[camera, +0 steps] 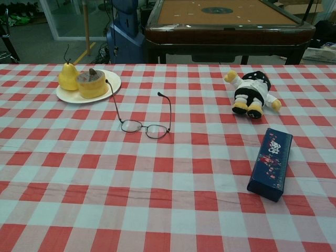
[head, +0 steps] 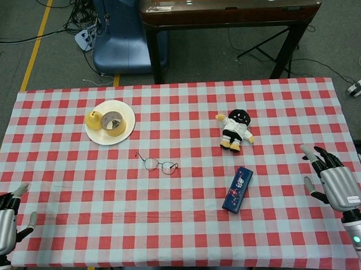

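Note:
On the red-and-white checked tablecloth (head: 191, 225) lie a pair of thin-framed glasses (head: 159, 165) (camera: 145, 126), a dark blue patterned box (head: 238, 189) (camera: 271, 163) and a small plush doll (head: 235, 129) (camera: 251, 92) in black and white. A white plate (head: 126, 130) (camera: 112, 83) at the far left carries a yellow pear (head: 94, 119) (camera: 67, 76) and a small yellow cake. My left hand (head: 3, 220) hovers at the near left corner, fingers apart, holding nothing. My right hand (head: 333, 181) hangs at the near right edge, also empty, nearest the blue box. Neither hand appears in the chest view.
Beyond the table stands a dark wooden game table (head: 228, 11) (camera: 226, 23) on legs. A blue chair (head: 121, 35) and floor cables (head: 84, 31) lie behind the far left edge. A power strip (head: 359, 86) is on the floor at right.

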Available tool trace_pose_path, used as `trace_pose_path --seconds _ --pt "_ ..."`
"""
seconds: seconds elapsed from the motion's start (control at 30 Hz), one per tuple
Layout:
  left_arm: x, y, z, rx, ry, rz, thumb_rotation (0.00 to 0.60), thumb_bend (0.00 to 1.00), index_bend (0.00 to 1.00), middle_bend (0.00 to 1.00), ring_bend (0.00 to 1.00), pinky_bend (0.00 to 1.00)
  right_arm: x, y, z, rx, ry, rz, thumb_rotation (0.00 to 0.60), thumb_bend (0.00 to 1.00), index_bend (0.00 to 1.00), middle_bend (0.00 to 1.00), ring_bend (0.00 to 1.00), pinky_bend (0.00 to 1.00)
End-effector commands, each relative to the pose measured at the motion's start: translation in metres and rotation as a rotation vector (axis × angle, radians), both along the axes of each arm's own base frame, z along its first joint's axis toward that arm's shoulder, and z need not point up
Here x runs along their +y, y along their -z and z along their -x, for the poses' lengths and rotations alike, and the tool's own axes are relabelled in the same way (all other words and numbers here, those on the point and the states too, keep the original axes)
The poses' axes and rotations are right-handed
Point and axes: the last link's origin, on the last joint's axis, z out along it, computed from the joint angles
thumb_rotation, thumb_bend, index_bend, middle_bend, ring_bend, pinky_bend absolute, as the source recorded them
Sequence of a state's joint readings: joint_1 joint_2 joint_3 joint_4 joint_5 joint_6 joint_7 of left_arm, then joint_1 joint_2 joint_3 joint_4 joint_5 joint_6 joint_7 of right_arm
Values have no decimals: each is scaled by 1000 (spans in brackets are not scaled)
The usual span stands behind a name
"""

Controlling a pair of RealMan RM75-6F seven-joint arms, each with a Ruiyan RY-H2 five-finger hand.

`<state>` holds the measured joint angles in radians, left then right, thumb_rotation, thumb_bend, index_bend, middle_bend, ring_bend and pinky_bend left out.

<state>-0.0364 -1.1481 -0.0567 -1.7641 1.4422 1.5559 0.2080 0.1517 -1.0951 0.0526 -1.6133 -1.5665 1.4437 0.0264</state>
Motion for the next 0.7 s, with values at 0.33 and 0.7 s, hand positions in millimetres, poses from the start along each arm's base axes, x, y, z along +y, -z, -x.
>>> trace_pose_path --seconds 0.33,0.7 --pt "-2 1 1 -2 3 8 600 427 139 236 203 150 2 -3 0 6 -1 9 600 448 0 290 98 190" --pt "15 3 -15 -13 115 58 600 427 139 236 206 150 -3 -11 -3 21 -5 45 600 447 0 290 98 190"
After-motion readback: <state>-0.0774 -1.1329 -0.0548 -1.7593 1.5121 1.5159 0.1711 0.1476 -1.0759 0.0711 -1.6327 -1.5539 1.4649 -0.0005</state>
